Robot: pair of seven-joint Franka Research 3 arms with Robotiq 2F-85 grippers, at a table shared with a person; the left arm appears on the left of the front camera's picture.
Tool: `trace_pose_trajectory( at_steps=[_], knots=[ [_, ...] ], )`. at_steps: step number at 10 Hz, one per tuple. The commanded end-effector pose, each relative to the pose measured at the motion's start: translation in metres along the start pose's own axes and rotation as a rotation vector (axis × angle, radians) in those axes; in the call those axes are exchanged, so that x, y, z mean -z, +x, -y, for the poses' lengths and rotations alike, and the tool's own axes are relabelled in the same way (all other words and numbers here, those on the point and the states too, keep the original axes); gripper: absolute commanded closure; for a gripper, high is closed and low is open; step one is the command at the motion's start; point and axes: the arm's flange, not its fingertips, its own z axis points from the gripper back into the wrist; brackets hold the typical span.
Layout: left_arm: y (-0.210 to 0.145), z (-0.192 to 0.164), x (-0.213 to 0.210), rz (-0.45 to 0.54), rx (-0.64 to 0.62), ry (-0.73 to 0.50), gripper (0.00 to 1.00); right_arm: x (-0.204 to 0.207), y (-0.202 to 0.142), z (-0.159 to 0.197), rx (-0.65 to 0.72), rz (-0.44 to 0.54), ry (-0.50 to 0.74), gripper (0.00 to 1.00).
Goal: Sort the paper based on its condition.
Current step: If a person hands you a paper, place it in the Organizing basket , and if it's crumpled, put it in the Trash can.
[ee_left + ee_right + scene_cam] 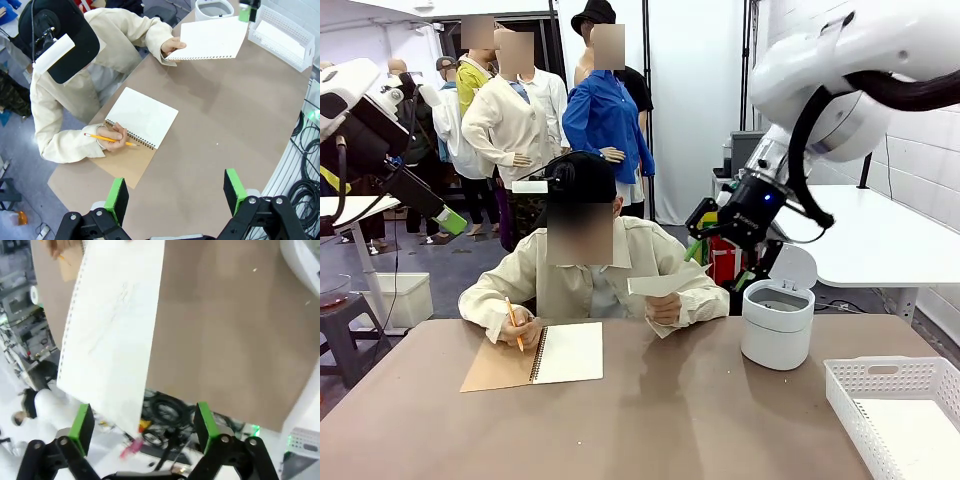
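The sheet [210,39] was up off the bench [225,125], held out flat in one of the person's hands [171,46] over the far side, punched edge visible along one side. In the right wrist view the same sheet [117,325] hung right in front of the right gripper [142,422], faint pencil scribbles on it, its lower edge down between the green pads [82,422] but the jaws were wide open and not pinching it. From the front, that gripper [720,235] sat just behind the sheet [665,283], beside the small white bin [777,325] with its lid flipped up.

The person's other hand [114,138] held a pencil [110,139] on the open notebook [142,117]. A white basket [890,400] sat at the bench's right corner with something white and flat inside.

Left gripper [175,197] hovered high at the bench's left end, jaws wide open, nothing in them.
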Motion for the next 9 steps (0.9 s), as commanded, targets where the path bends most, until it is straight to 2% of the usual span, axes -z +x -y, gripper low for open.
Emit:
trace_pose_trajectory(
  at_steps=[1, 4, 6, 9],
  knots=[
    [-0.001, -0.001, -0.001, 0.002, -0.001, -0.002, 0.0, -0.001, 0.015, -0.016, 0.11, -0.008, 0.083, 0.0],
    [-0.001, -0.001, -0.001, 0.002, -0.001, -0.002, 0.0, 0.022, 0.042, -0.006, 0.247, -0.065, 0.199, 0.0],
    [-0.001, -0.001, -0.001, 0.002, -0.001, -0.002, 0.0, 0.033, 0.052, 0.01, 0.275, -0.114, 0.215, 0.0],
    [-0.001, -0.001, -0.001, 0.002, -0.001, -0.002, 0.0, 0.043, 0.063, 0.026, 0.295, -0.135, 0.28, 0.0]
  ],
)
